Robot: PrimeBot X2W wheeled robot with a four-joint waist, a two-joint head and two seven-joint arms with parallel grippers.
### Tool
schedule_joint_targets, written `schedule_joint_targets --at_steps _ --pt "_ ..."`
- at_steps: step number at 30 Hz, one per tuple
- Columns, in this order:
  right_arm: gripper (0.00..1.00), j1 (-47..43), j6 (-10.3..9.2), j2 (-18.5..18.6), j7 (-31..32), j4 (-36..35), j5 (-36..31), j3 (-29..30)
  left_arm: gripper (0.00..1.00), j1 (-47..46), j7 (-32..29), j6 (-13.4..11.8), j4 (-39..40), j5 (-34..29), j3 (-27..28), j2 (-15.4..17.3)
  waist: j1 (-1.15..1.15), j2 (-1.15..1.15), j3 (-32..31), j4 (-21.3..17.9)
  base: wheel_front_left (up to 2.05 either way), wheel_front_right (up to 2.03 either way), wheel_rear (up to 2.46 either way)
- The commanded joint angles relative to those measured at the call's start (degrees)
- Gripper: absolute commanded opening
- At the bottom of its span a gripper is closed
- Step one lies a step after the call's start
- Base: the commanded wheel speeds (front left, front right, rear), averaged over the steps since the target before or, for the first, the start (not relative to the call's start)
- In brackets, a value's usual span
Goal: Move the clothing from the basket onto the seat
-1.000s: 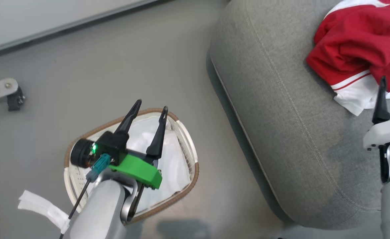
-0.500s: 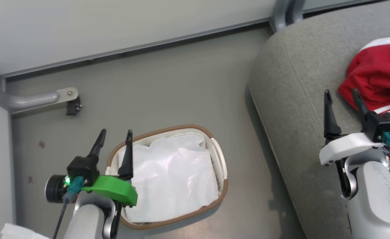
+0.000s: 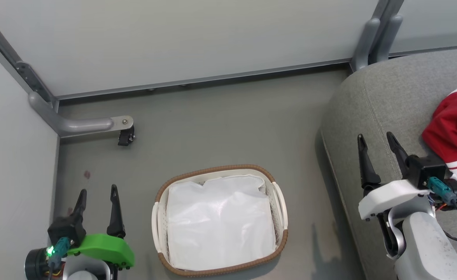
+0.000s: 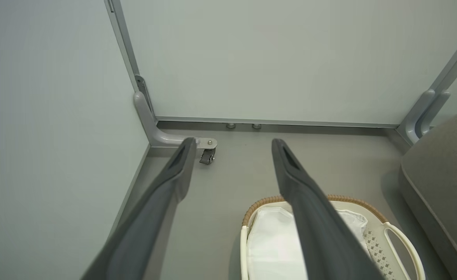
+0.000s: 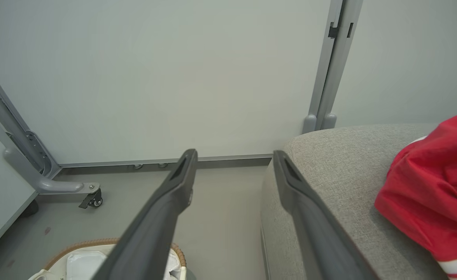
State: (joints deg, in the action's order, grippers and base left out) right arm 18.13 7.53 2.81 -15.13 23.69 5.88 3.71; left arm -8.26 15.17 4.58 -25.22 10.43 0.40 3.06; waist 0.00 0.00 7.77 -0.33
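Red clothing (image 3: 452, 132) lies on the seat (image 3: 384, 97) beside the released right claw (image 3: 374, 135), the left claw (image 3: 98, 189) released near the basket (image 3: 212, 170)

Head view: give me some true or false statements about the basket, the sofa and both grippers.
1. A red and white garment lies on the sofa. True.
2. The basket holds red clothing. False: only its white liner shows inside.
3. The left gripper is shut on cloth. False: its fingers are apart and hold nothing.
4. The right gripper is open, beside the garment. True.
5. The basket stands on the sofa. False: it stands on the floor, beside the sofa.
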Motion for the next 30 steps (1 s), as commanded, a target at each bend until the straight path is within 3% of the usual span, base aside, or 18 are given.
schedule_joint_targets --at_steps 1,13,14,19,30 --pt "1.0 -1.4 -0.08 0.3 0.0 0.2 0.6 -0.2 1.0 1.4 0.0 0.1 -0.1 -0.3 0.5 0.0 0.0 0.0 -1.6 0.8 0.0 0.0 0.0" --pt "1.0 -7.0 -0.08 0.3 0.0 0.4 1.2 -0.9 1.0 6.6 0.0 1.4 0.5 3.4 2.2 -0.1 0.0 0.0 -5.0 0.9 0.0 0.0 0.0" --pt "0.0 -6.4 -0.01 0.0 0.0 0.4 1.1 -1.0 0.0 5.9 0.0 1.3 0.4 3.4 2.1 -0.1 0.0 0.0 -4.8 0.8 0.0 0.0 0.0" --pt "0.0 -7.5 0.0 -0.5 0.6 2.5 2.1 -0.7 0.0 6.0 -0.5 1.3 -1.6 4.5 2.2 -0.5 0.0 0.0 -5.0 0.8 0.0 0.0 0.0" --pt "0.0 -8.1 -0.01 -0.4 3.8 0.7 14.5 -0.1 0.0 5.3 -3.7 1.6 0.2 15.8 2.8 -0.4 0.0 0.0 -5.2 0.8 0.0 0.0 0.0"
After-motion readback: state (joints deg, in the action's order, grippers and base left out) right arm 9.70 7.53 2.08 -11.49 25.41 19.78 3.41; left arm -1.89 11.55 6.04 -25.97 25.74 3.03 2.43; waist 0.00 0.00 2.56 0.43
